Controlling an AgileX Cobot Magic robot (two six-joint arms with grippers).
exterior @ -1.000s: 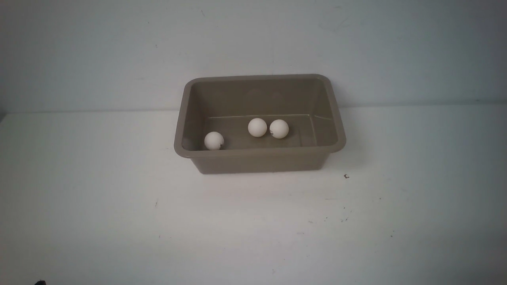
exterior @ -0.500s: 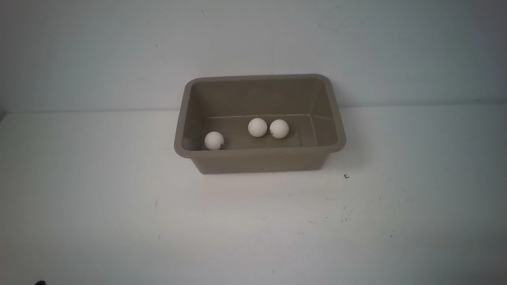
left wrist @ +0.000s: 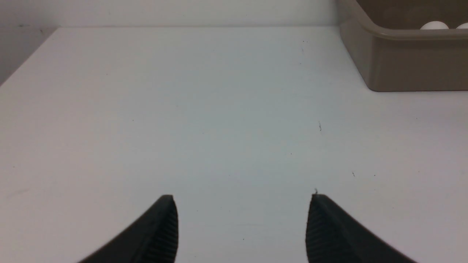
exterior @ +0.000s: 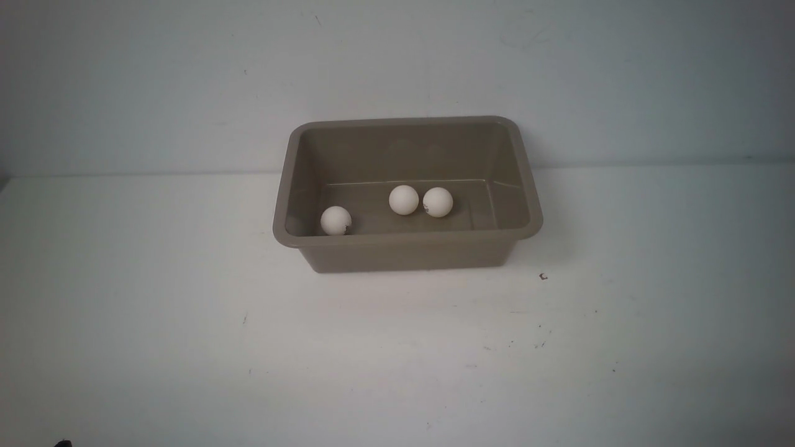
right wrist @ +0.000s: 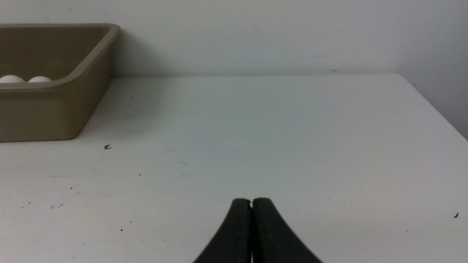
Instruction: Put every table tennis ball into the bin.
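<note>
The taupe bin (exterior: 407, 239) stands on the white table at the middle back. Three white table tennis balls lie inside it: one at the front left (exterior: 335, 220), one in the middle (exterior: 404, 200) and one just right of it (exterior: 438, 202). The bin also shows in the left wrist view (left wrist: 402, 65) and in the right wrist view (right wrist: 47, 109), with ball tops above its rim. My left gripper (left wrist: 241, 199) is open and empty, low over bare table, well short of the bin. My right gripper (right wrist: 251, 201) is shut and empty, over bare table. Only a dark tip of my left gripper shows in the front view, at the bottom left edge.
The white table (exterior: 186, 323) runs to a pale wall (exterior: 397, 62) behind the bin. A small brown crumb (exterior: 543, 276) lies right of the bin's front corner. The table's right edge (right wrist: 435, 106) and left edge (left wrist: 25, 58) show in the wrist views.
</note>
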